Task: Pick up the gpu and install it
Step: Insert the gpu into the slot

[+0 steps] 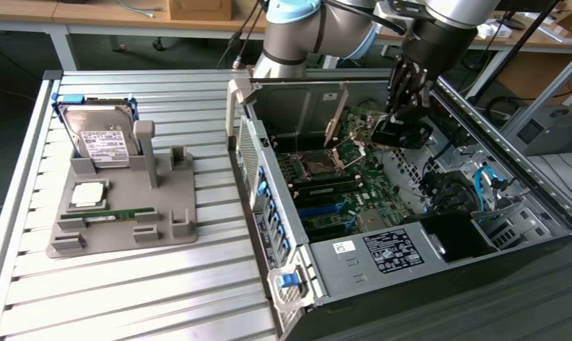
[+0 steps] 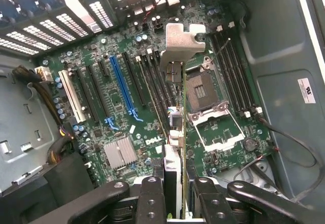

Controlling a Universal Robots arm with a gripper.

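My gripper [image 1: 396,126] is over the open PC case [image 1: 266,177], above the motherboard [image 1: 338,181]. In the wrist view its two black fingers [image 2: 152,196] are shut on the gpu [image 2: 172,165]. The gpu is seen edge-on as a thin card running away from the gripper [image 2: 175,198]. Its pale metal end bracket [image 2: 177,43] is at the far end, toward the case's rear slot openings. The card hangs above the board between the row of black expansion slots [image 2: 147,79] and the CPU socket [image 2: 202,89]. I cannot tell whether it touches a slot.
A blue slot [image 2: 122,87] and a white slot [image 2: 71,96] lie beside the card's line. Cables [image 2: 284,137] run along the case wall. Outside the case, a grey fixture [image 1: 177,234] holds a hard drive [image 1: 101,138], a CPU [image 1: 89,193] and a RAM stick [image 1: 115,213].
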